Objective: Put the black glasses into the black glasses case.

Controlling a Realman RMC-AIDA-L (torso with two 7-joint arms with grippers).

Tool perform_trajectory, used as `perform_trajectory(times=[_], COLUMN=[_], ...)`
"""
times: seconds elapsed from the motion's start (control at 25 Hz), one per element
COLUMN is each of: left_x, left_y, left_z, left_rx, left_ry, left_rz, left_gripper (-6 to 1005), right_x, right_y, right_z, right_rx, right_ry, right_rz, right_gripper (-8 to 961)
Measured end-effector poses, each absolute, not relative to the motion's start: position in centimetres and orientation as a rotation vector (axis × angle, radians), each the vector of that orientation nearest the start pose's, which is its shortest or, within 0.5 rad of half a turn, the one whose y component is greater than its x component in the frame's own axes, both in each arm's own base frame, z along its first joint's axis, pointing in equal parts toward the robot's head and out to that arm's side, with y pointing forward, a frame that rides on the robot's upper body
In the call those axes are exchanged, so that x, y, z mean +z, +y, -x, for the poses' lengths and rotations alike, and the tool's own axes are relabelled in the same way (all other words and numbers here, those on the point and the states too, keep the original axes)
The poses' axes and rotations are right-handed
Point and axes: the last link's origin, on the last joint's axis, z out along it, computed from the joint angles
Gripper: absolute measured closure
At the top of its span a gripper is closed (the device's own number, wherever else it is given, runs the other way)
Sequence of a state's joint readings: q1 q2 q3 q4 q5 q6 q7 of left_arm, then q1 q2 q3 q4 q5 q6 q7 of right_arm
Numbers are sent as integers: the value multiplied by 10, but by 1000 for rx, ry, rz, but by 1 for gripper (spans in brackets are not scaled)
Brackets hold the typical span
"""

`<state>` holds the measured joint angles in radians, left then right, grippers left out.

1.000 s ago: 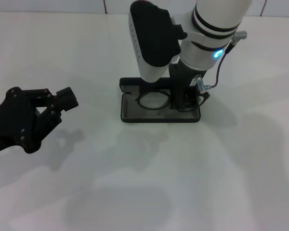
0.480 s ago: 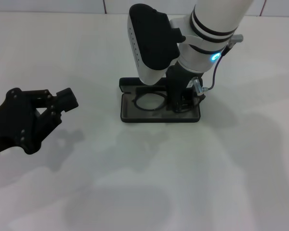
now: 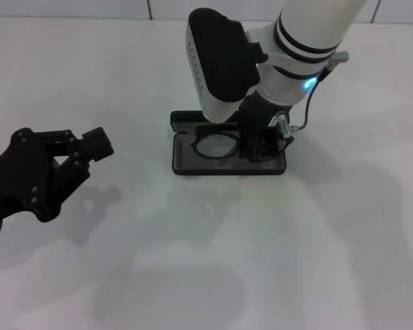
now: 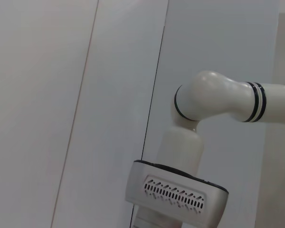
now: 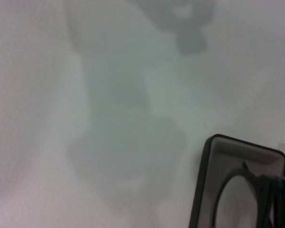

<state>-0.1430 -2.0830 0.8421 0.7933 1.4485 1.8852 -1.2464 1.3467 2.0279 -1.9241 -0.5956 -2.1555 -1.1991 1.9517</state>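
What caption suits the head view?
Right gripper lowered into the open case where the glasses lie; left gripper idle over the table.

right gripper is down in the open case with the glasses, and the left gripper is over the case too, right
Not quite. In the head view the right gripper is down in the open black glasses case with the black glasses, but the left gripper sits off to the left, away from the case.
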Motion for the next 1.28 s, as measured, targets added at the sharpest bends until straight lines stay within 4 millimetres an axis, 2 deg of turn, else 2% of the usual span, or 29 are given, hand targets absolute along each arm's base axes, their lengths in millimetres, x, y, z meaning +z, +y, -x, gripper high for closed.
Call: perform_trajectory(times=[0.64,1.28], left_x=[50,49], left_y=[229,227], left_z=[277,279], left_rx=[-1261,-1257], left_ry=[-411,-409], left_rz=[2461,2455], left_gripper=[924,923], right_x=[-110,-109], right_y=[401,399], right_z=[-45,-43], right_rx=[-832,-869], right_ry=[-537,-453], right_rz=[2942,2954], right_gripper=[834,832])
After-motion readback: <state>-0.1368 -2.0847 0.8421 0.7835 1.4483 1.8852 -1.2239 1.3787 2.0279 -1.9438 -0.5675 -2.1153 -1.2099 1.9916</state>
